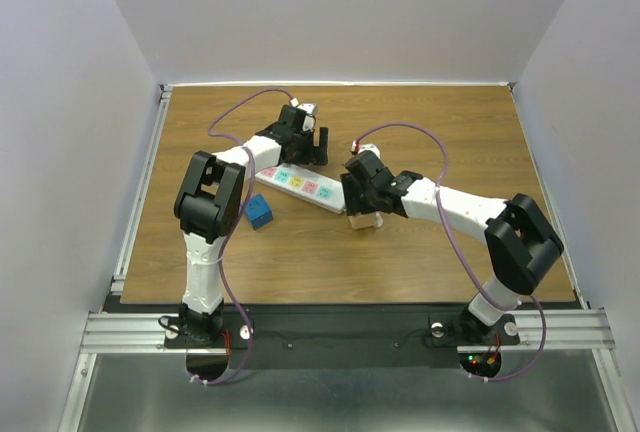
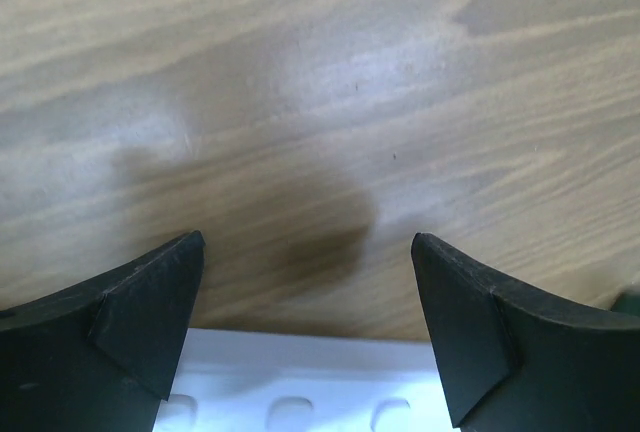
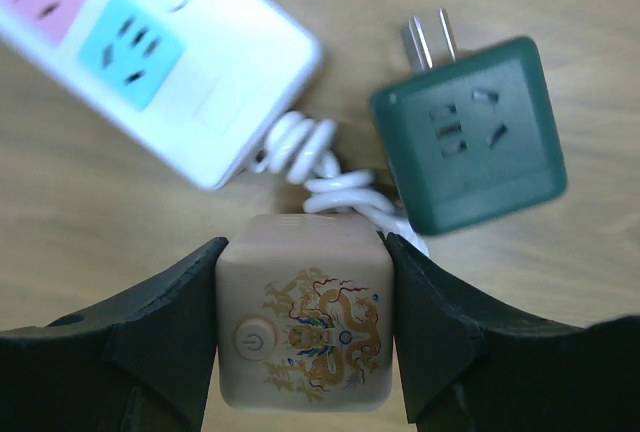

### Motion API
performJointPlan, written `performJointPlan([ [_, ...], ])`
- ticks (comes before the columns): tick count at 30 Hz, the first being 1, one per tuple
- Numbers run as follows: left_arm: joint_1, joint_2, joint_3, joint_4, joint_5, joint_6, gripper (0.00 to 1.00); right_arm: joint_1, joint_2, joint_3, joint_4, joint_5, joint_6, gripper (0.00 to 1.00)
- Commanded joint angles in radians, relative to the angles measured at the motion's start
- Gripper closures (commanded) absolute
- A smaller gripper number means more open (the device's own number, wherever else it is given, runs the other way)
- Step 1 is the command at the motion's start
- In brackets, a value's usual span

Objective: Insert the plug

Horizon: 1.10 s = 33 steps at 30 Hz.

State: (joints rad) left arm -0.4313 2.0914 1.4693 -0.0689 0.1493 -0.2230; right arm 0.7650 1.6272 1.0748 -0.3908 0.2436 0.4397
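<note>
My right gripper (image 3: 305, 252) is shut on a beige cube plug (image 3: 305, 337) with a dragon print and a power button, held by its two sides. In the top view this cube (image 1: 366, 219) sits just off the right end of the white power strip (image 1: 298, 186) with its coloured sockets. The strip's end (image 3: 150, 42) lies up and left of the cube in the right wrist view. My left gripper (image 1: 311, 142) is open over the strip's far edge (image 2: 300, 377), with bare wood between its fingers (image 2: 150, 302).
A dark green cube adapter (image 3: 468, 132) lies on its side, prongs pointing away, right of the strip's coiled white cord (image 3: 315, 167). A blue cube (image 1: 260, 213) lies on the table in front of the strip's left end.
</note>
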Motion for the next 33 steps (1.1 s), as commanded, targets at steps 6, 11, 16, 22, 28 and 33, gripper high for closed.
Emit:
performJointPlan([
  [6,-0.046,-0.085,-0.113,-0.031,0.032,-0.033,0.03,-0.115,0.095,0.143,0.081,0.246,-0.073,1.00],
  [11,-0.076,-0.100,-0.133,-0.014,0.061,-0.044,0.03,-0.197,0.164,0.200,0.156,0.209,-0.105,1.00],
  [16,-0.092,-0.099,-0.133,0.011,0.098,-0.062,0.03,-0.239,0.238,0.283,0.199,0.175,-0.127,1.00],
  [22,-0.104,-0.059,-0.066,0.015,0.142,-0.084,0.03,-0.285,0.382,0.473,0.216,0.116,-0.141,1.00],
  [28,-0.109,-0.028,-0.007,0.044,0.174,-0.134,0.03,-0.317,0.496,0.608,0.217,0.069,-0.136,1.00],
  [33,-0.119,0.013,0.065,0.064,0.217,-0.182,0.03,-0.360,0.556,0.704,0.217,0.048,-0.137,1.00],
])
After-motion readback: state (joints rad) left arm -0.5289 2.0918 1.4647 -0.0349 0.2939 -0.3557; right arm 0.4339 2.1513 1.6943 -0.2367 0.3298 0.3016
